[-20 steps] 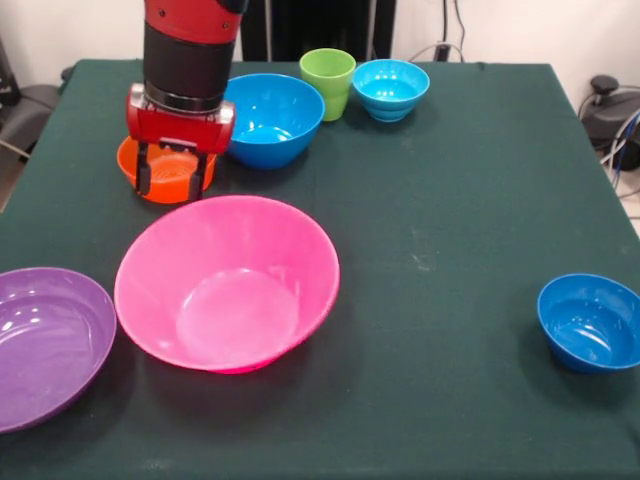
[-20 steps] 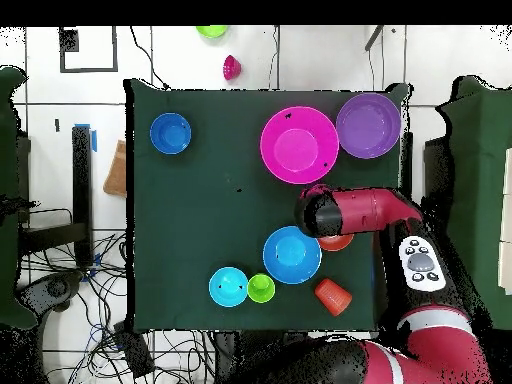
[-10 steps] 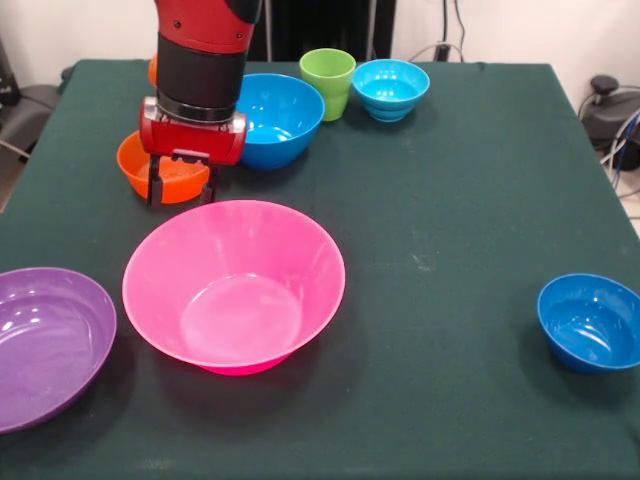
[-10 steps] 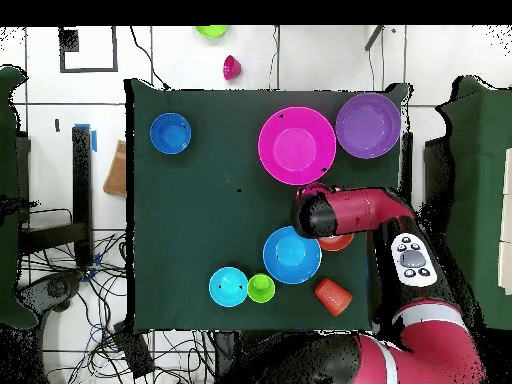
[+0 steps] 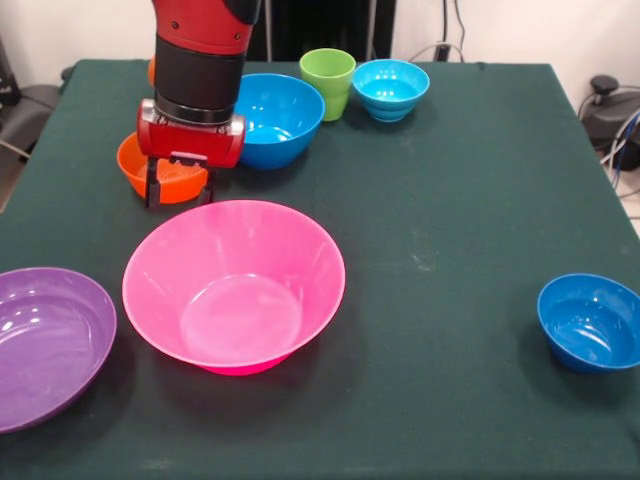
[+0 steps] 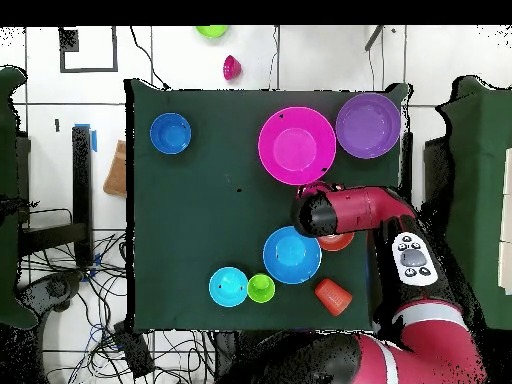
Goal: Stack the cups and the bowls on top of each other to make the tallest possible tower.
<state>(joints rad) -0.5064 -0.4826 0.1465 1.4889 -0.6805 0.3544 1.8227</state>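
Note:
My gripper hangs open just in front of the small orange bowl, its fingers low between that bowl and the huge pink bowl. Nothing is held. The medium blue bowl sits right behind the arm, with the lime green cup and the cyan bowl further back. A sliver of the orange cup shows behind the arm, and it lies clear in the overhead view. The purple bowl is at the near left, the dark blue bowl at the near right. Nothing is stacked.
The dark green table ends close to the purple bowl on the left and to the dark blue bowl on the right. In the overhead view a small magenta object and a green one lie on the floor beyond the table.
Over the last second the gripper moved slightly right and down, from over the orange bowl to its near side. The pink bowl shifted a little. Nothing has moved in the last half second.

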